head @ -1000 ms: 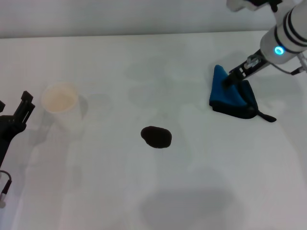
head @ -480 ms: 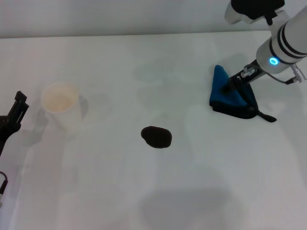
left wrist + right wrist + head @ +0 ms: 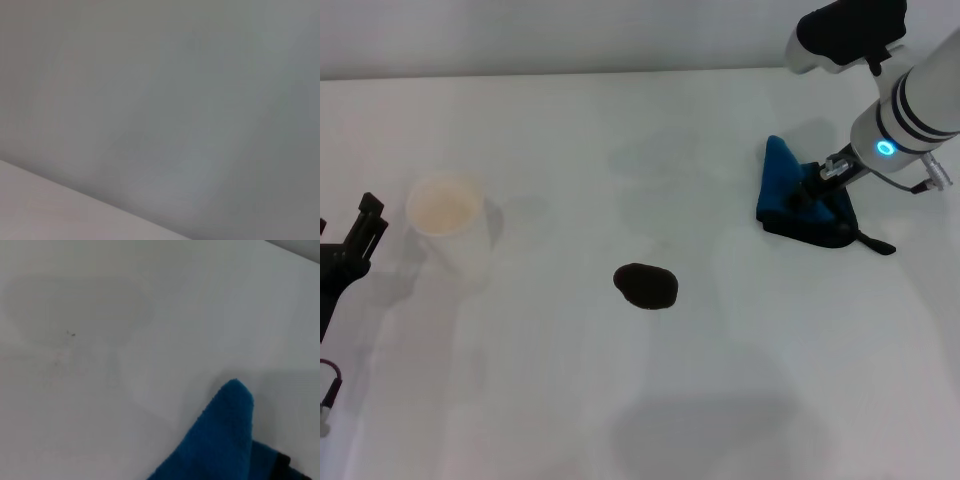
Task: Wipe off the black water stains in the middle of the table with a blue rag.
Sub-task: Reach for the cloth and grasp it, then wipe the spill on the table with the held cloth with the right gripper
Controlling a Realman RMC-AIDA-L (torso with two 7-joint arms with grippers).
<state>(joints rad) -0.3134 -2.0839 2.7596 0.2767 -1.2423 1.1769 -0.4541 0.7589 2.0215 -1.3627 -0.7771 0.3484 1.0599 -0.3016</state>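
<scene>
The right gripper point(image 3: 807, 188) is down on the blue rag point(image 3: 802, 200), which sits bunched up near the far right side of the table point(image 3: 620, 420), and I think it is there to pick the rag up, since the rag is needed for the wiping. Its jaws are buried in the cloth, so I cannot tell if they are squeezing it or not. The black water stains point(image 3: 646, 286) sit in the middle of the table, well apart from the rag (not wiped yet), while the left gripper point(image 3: 360, 232) waits at the left edge beside a paper cup point(image 3: 446, 215) with its jaws wide open, holding nothing.
</scene>
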